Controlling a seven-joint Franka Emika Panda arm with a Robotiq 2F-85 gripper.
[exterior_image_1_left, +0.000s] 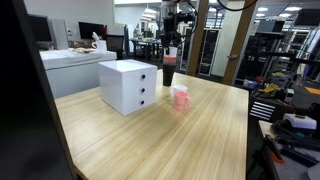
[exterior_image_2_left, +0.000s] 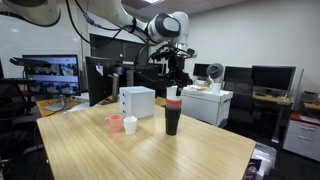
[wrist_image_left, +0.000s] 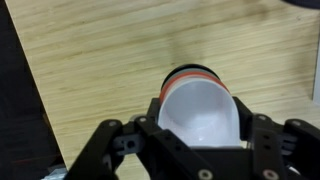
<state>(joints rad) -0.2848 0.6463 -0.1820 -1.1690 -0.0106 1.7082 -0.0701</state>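
Wrist view: gripper (wrist_image_left: 200, 128) enters from bottom edge, fingers (wrist_image_left: 148, 130) one each side of white inner cup (wrist_image_left: 200, 108). Jaws sit close on both sides of the cup, not fully wide. Pads touch its wall, but can't tell if they actually grip it. Inner cup is mouth up, ringed by orange band (wrist_image_left: 180, 78). Wood-grain table (wrist_image_left: 90, 60) lies below.

In both exterior views the gripper (exterior_image_1_left: 170, 55) (exterior_image_2_left: 174, 82) points straight down, right above dark tall cup (exterior_image_1_left: 168, 76) (exterior_image_2_left: 173, 120). That cup stands upright on the table (exterior_image_2_left: 200, 150), approx mid-table, w/ the orange band (exterior_image_2_left: 173, 99) at its top. White inner cup shows just above the band there.

Next out: pink cup (exterior_image_1_left: 180, 97) (exterior_image_2_left: 115, 123) stands upright, near dark cup but apart from it. Loose white cup (exterior_image_2_left: 130, 125) is just beside the pink one; can't tell if they touch.

Further back: white drawer unit (exterior_image_1_left: 128, 86) (exterior_image_2_left: 137, 101), 3 drawers w/ dark knobs, on same table, near dark cup w/ a gap between.

Far bkgd: desks w/ monitors (exterior_image_2_left: 50, 72), lab racks, office gear.
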